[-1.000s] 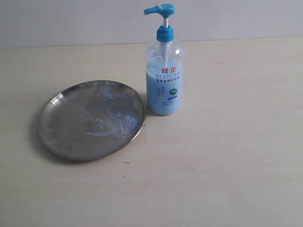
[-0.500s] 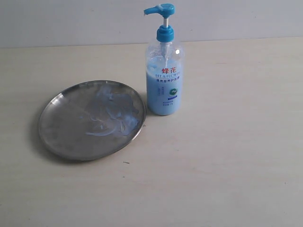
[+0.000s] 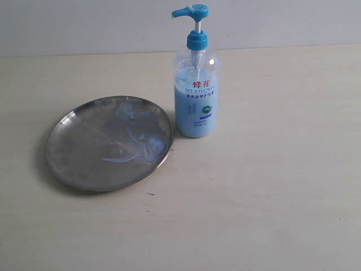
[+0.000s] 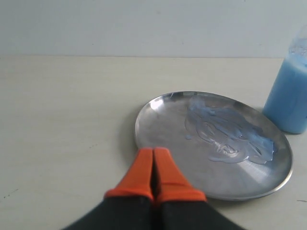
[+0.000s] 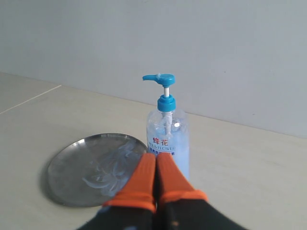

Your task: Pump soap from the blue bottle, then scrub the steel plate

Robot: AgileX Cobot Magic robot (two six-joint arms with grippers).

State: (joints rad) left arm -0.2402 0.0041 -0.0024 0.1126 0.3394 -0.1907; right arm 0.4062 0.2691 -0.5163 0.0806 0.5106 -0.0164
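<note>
The steel plate (image 3: 110, 142) lies on the left of the tabletop, smeared with pale blue soap (image 3: 132, 134) over its right half. Just right of its rim stands the blue bottle (image 3: 196, 96), upright, pump head (image 3: 192, 11) raised with the spout pointing left. Neither gripper shows in the exterior view. In the left wrist view my left gripper (image 4: 153, 151) is shut and empty, its orange fingertips at the near rim of the plate (image 4: 168, 124), bottle (image 4: 289, 96) at the edge. My right gripper (image 5: 156, 156) is shut and empty, short of the bottle (image 5: 167, 134), plate (image 5: 81, 167) beside it.
A pale wooden tabletop (image 3: 271, 186) stretches bare to the right and front of the bottle. A plain grey wall (image 3: 84, 25) rises behind the table's far edge.
</note>
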